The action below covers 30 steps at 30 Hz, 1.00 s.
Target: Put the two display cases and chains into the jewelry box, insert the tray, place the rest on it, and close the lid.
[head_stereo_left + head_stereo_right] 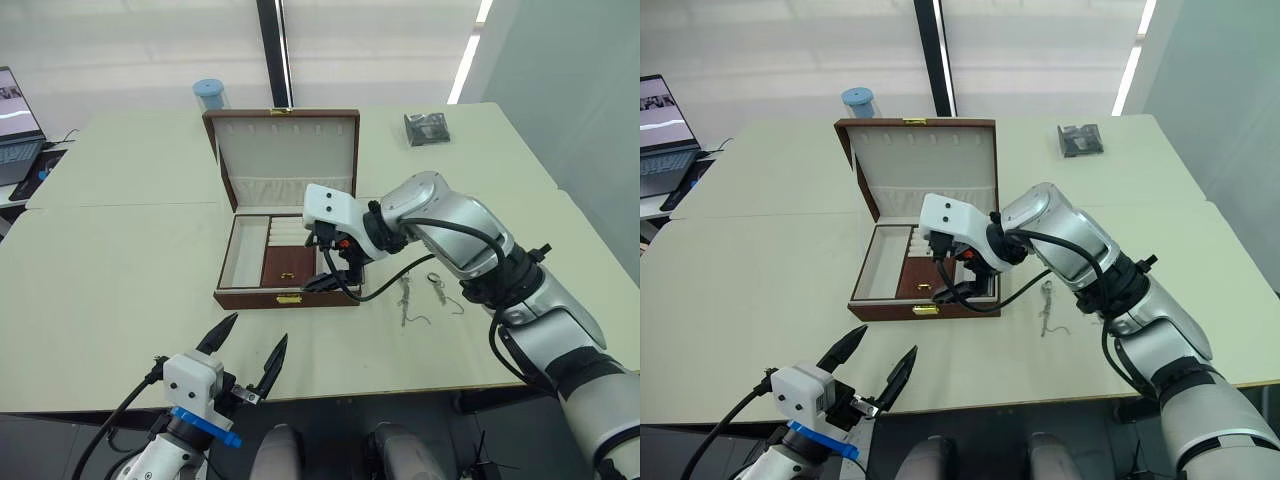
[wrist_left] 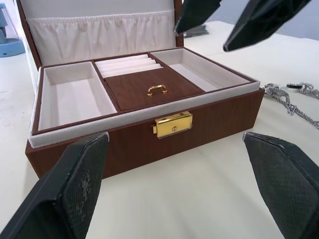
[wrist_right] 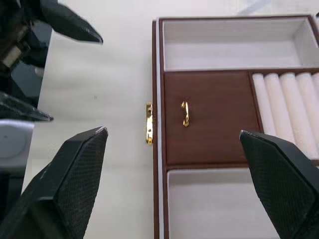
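Left eye view has the jewelry box (image 1: 285,297) sitting mid-table with its lid (image 1: 283,155) standing open, cream pocket lining facing forward. The tray (image 2: 148,89) is already seated in the box: cream side sections on both ends, ring rolls at the back, brown centre panel with the little gold pull, and all those sections look bare. The right gripper (image 1: 336,262) hangs just over the right end of the box with its fingers spread apart, nothing between them; from the right wrist view you're looking straight down onto the tray's centre panel. The left gripper (image 1: 246,353) is low near the table's front edge, in front of the box and apart from it, fingers splayed wide and also gripping nothing. The chains (image 1: 407,297) lie on the table (image 1: 110,290) just right of the box, a couple of thin silver strands plus a ring clasp. A dark shiny packet (image 1: 427,127) sits at the far right of the table, a blue-capped cylinder (image 1: 210,95) stands behind the lid, and a laptop (image 1: 18,125) is off to the far left.
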{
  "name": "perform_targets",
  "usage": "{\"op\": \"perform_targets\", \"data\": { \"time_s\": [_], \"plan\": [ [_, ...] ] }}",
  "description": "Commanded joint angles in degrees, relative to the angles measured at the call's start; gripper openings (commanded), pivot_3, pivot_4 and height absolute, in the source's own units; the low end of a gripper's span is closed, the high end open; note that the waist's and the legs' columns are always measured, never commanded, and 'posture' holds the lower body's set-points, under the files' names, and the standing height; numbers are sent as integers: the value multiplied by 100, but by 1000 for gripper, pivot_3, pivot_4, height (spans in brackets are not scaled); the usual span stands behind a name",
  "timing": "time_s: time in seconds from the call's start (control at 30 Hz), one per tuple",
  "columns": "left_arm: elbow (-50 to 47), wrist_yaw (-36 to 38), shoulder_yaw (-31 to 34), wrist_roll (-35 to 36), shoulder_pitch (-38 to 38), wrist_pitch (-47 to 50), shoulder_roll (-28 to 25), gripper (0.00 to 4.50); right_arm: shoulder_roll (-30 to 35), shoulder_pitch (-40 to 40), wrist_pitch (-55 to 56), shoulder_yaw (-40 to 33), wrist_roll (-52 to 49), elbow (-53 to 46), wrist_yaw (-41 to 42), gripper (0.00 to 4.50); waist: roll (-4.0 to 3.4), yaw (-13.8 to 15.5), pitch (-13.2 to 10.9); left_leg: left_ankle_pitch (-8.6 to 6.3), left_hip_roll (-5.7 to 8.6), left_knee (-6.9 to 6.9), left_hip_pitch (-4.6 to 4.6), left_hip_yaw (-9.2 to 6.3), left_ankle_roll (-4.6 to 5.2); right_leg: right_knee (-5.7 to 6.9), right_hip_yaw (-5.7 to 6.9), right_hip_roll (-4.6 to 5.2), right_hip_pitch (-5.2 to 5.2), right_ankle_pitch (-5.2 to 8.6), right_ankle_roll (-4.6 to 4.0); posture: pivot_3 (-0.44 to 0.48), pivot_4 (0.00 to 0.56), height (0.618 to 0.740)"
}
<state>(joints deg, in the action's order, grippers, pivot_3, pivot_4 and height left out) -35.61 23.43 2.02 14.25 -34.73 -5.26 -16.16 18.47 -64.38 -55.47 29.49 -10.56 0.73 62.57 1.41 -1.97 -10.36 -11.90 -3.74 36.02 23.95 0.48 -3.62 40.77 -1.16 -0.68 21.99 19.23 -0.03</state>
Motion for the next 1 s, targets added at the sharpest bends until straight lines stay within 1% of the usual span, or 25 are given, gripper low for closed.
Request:
{"op": "perform_targets", "data": {
  "time_s": [0.03, 0.13, 0.2, 0.23, 0.33, 0.47, 0.6, 0.73, 0.87, 0.97, 1.0],
  "plan": [
    [-122, 46, 65, 88, 10, -8, -54, 4500, -359, 115, 390, -596, -192, 93, -442, 3564, 0, 1, 0, 0, 1, 0, 1, 1, 0, 0, -1, 0, 0, 0, 0, 0, 150, 740],
    [-116, 64, 96, 118, 34, 10, -91, 4500, -842, 444, 1327, -1138, -396, 320, -726, 2569, 1, 4, 1, 0, 1, 0, 2, 1, 0, 0, 0, 0, 1, 0, 0, 0, 150, 740],
    [-117, 76, 117, 139, 56, 31, -113, 4500, -1011, 637, 1712, -1258, -446, 437, -784, 1945, 1, 5, 1, 0, 1, 0, 3, 2, 0, 0, 0, 0, 1, 0, 0, 0, 150, 740],
    [-119, 84, 129, 151, 72, 47, -122, 4500, -1073, 754, 1851, -1257, -437, 507, -812, 1790, 2, 5, 1, 0, 1, 0, 3, 2, 0, 1, 1, 0, 0, 0, 0, 0, 150, 740],
    [-125, 112, 161, 184, 130, 105, -151, 4500, -1189, 1094, 2362, -1093, -267, 810, -895, 1074, 7, 5, 4, 0, 2, 0, 3, 3, 0, 1, 0, 0, 0, 0, 0, 0, 150, 740],
    [-118, 143, 207, 229, 212, 173, -204, 4500, -1322, 1330, 3042, -851, 196, 1629, -1179, 60, 7, 0, 5, 0, 0, 0, 1, 5, 0, 4, -2, 0, 1, 0, 0, 0, 150, 740],
    [-119, 161, 253, 256, 273, 223, -237, 4500, -1411, 1392, 3412, -753, 506, 2334, -1347, 21, 7, 2, 4, 0, 0, 0, 1, 8, 0, 6, -4, -1, 1, 0, 0, 0, 150, 740],
    [-123, 175, 299, 274, 303, 250, -257, 4500, -1448, 1430, 3551, -724, 678, 2676, -1361, 21, 12, -4, 10, 0, -3, -1, -7, 11, 0, 9, -9, -2, 0, 0, 0, 0, 150, 740],
    [-124, 207, 372, 319, 332, 286, -285, 4500, -1578, 1434, 3454, -1129, 190, 2352, -1159, 21, 15, -3, 12, 0, -3, -1, -8, 10, 0, 12, -8, -2, -1, 0, 0, 0, 150, 740],
    [-189, 283, 474, 550, 352, 624, -424, 4500, -1554, 1410, 3197, -1582, -376, 1857, -922, 21, 15, 7, 11, 0, -3, -1, -3, 8, 0, 11, -6, -2, 1, 0, 0, 0, 150, 740],
    [-204, 306, 528, 675, 368, 759, -471, 4500, -1502, 1422, 3115, -1698, -530, 1705, -833, 186, 16, 8, 10, 0, -3, -1, -2, 8, 0, 10, -6, -2, 1, 0, 0, 0, 150, 740]
  ]
}}
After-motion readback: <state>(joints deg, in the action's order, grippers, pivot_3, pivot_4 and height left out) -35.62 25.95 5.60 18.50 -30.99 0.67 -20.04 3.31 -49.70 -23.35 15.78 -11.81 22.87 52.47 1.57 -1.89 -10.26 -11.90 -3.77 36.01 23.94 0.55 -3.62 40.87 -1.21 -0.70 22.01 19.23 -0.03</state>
